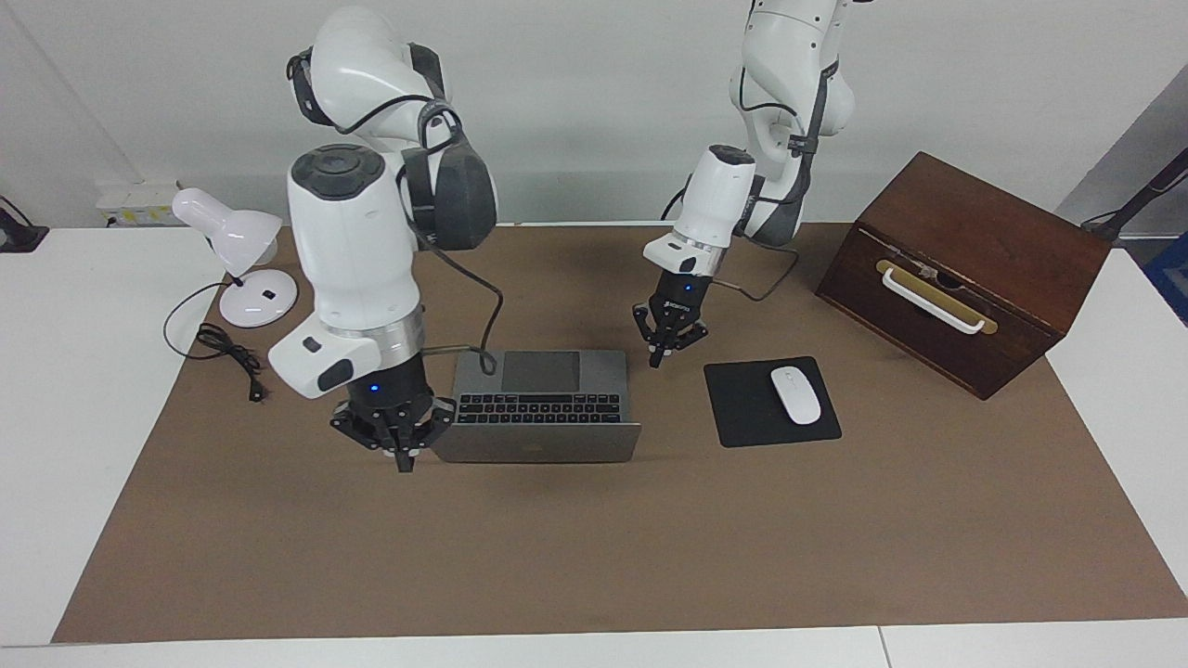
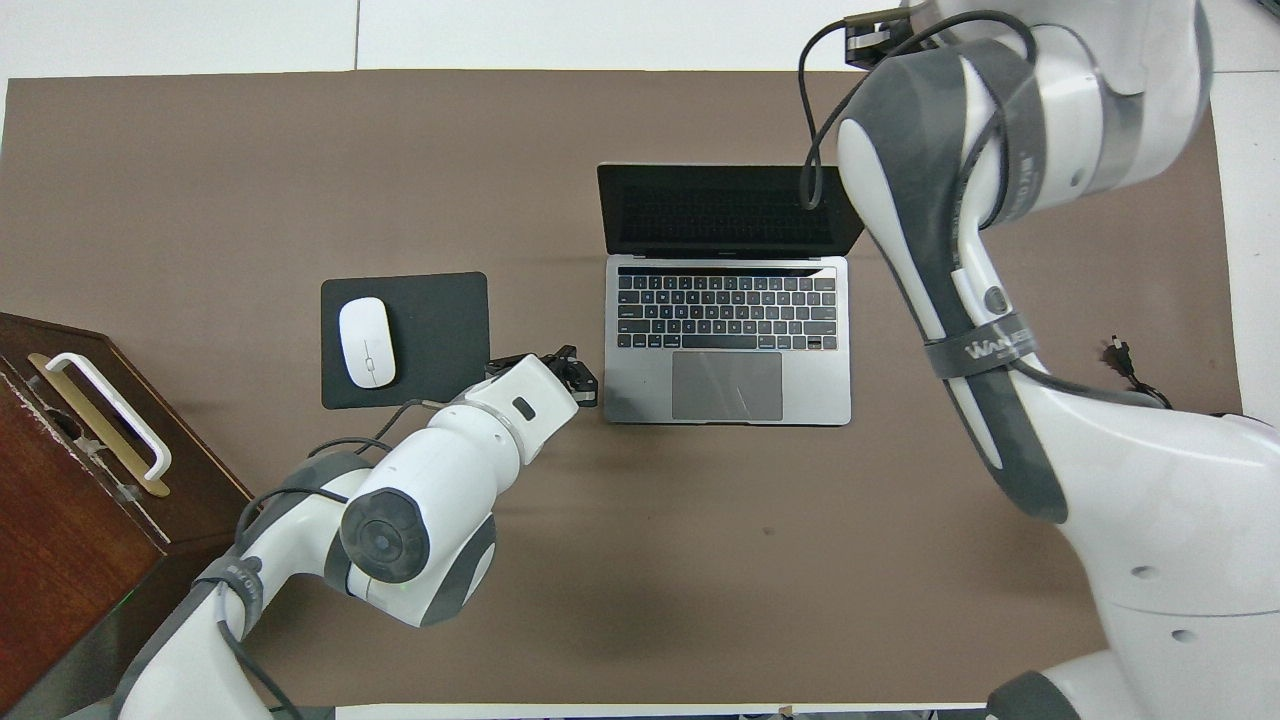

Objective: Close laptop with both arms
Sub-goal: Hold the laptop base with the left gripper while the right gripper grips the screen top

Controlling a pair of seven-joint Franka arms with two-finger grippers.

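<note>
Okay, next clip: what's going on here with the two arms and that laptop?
The laptop sits open on the brown mat, lid still up. The right tool is shut and raised high beyond the lid's corner at the right arm's end. The left tool, also shut, hangs beside the laptop's trackpad corner, toward the mouse pad. Neither holds anything, and closing has not visibly begun.

You have a black mouse pad (image 1: 756,408) just beside the left claw (image 1: 657,359), with a white mouse (image 1: 796,394) lying on it. Past the pad sits a dark wooden box (image 1: 965,269) with a white handle (image 1: 931,301). By the right arm (image 1: 403,462), a white desk lamp (image 1: 232,243) and its black cord (image 1: 227,353) rest near the desk (image 1: 74,390) edge.
</note>
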